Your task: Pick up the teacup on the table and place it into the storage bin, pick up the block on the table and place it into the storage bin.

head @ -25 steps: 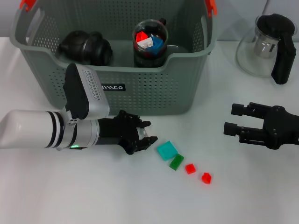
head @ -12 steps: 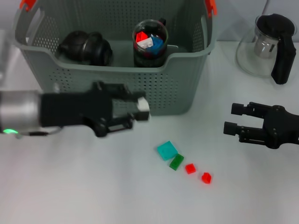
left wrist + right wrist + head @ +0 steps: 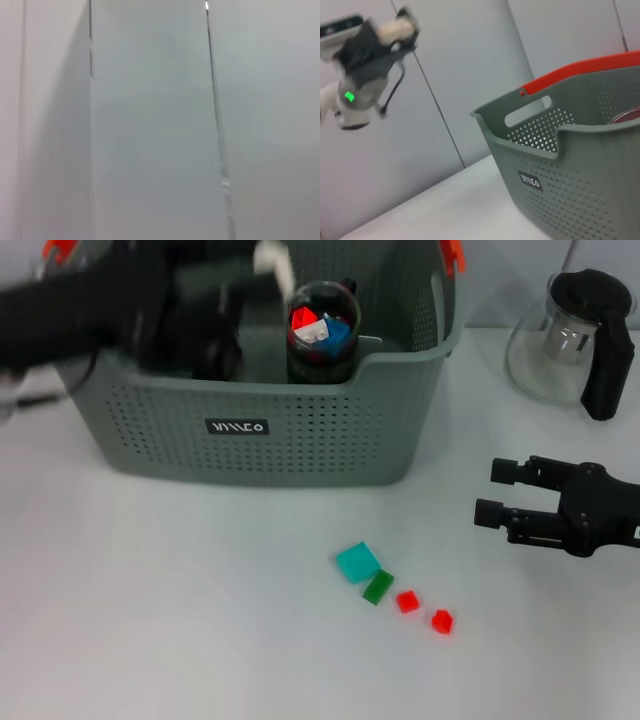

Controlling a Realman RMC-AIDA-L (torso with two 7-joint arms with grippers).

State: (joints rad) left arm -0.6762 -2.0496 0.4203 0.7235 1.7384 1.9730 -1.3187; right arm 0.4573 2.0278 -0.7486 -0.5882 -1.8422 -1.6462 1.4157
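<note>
Blurred by motion, my left gripper (image 3: pixel 262 268) is raised over the back left of the grey storage bin (image 3: pixel 330 430), shut on a small white block (image 3: pixel 272 256). The right wrist view also shows that gripper (image 3: pixel 395 32) high in the air, left of the bin (image 3: pixel 580 170). Inside the bin stands a dark teacup (image 3: pixel 322 328) with red, white and blue blocks in it. Teal (image 3: pixel 357 562), green (image 3: pixel 378 587) and two red blocks (image 3: pixel 407 601) lie on the table. My right gripper (image 3: pixel 490 491) hovers open at the right, holding nothing.
A black rounded object (image 3: pixel 190 345) lies in the bin's left half, partly behind my left arm. A glass teapot with a black handle (image 3: pixel 572 335) stands at the back right. The left wrist view shows only pale wall panels.
My left arm rose from the table in front of the bin, carrying the white block up and over the bin's back left. The right gripper barely moved.
</note>
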